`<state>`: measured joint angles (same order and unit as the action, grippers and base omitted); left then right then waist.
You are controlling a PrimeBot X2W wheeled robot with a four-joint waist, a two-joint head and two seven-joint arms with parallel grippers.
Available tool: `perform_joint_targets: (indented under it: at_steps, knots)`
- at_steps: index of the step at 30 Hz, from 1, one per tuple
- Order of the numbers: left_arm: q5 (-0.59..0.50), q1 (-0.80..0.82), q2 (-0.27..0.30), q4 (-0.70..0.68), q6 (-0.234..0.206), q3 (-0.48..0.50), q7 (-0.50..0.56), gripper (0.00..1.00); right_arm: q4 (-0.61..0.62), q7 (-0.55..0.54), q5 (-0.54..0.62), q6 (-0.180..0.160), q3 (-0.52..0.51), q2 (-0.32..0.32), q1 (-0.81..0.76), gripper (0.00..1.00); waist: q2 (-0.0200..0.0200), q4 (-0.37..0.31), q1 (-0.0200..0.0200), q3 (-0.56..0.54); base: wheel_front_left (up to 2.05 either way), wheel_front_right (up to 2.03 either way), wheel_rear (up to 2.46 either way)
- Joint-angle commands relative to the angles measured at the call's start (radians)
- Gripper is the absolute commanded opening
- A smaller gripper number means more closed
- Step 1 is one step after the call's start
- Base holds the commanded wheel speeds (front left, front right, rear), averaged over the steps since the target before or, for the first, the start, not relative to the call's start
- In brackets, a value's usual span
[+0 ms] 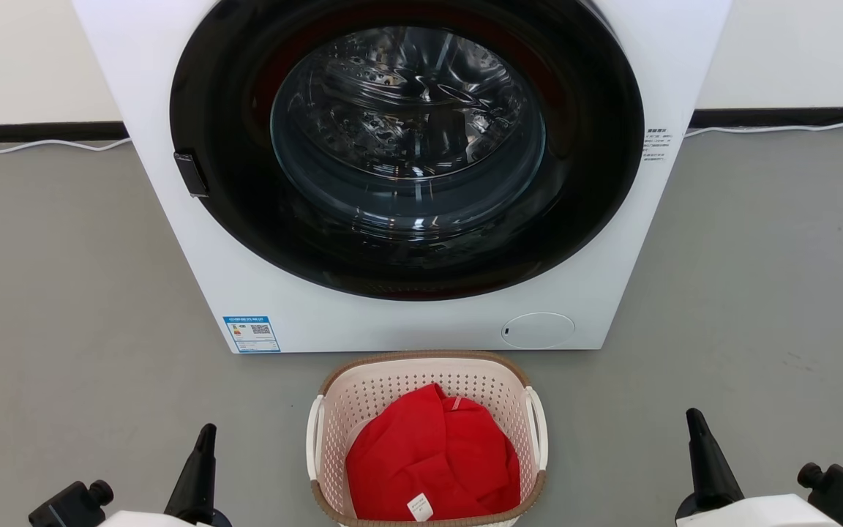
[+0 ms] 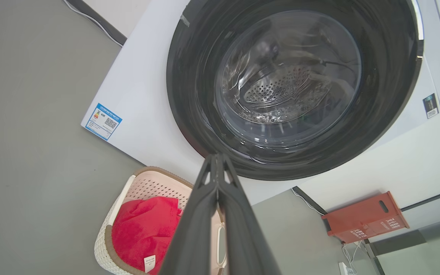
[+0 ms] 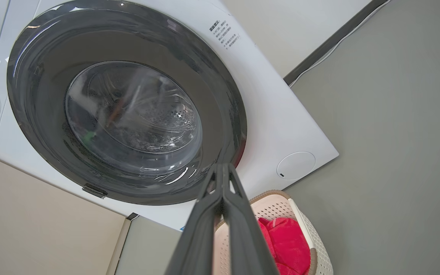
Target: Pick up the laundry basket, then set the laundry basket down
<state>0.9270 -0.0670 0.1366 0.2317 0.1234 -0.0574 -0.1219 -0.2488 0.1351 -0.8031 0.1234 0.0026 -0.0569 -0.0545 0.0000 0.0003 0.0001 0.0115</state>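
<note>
The washing machine (image 1: 407, 161) takes up the upper centre of the head view, door shut, standing on the grey floor (image 1: 63, 329). The laundry basket (image 1: 421, 384) rests on that floor at lower centre, just in front of the machine, upright, with a red garment (image 1: 429, 461) inside.

The left gripper (image 1: 207, 433) is at lower left and the right gripper (image 1: 694, 419) at lower right. Each is well apart from the basket, fingers pressed together, holding nothing.

Step assessment: this layout fits either a basket awaiting the lift or one already set back down. The views do not settle which. Any grasp of the white side handles (image 1: 314, 439) would call for parted fingers.
</note>
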Motion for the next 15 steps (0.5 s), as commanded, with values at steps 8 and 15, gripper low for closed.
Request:
perform_joint_targets:
  at_steps: [8, 15]
  knots:
    - [0.087, 0.070, 0.002, -0.017, 0.004, 0.036, 0.028, 0.00, 0.017, -0.027, -0.107, 0.003, -0.003, -0.016, 0.065, 0.00, 0.0000, 0.000, -0.0001, -0.001, 0.00, 0.00, 0.00]
    - [0.151, 0.081, -0.006, -0.014, 0.004, 0.049, 0.048, 0.00, 0.016, -0.046, -0.183, 0.004, -0.010, -0.017, 0.075, 0.00, 0.0000, 0.000, -0.0001, -0.002, 0.00, 0.00, 0.00]
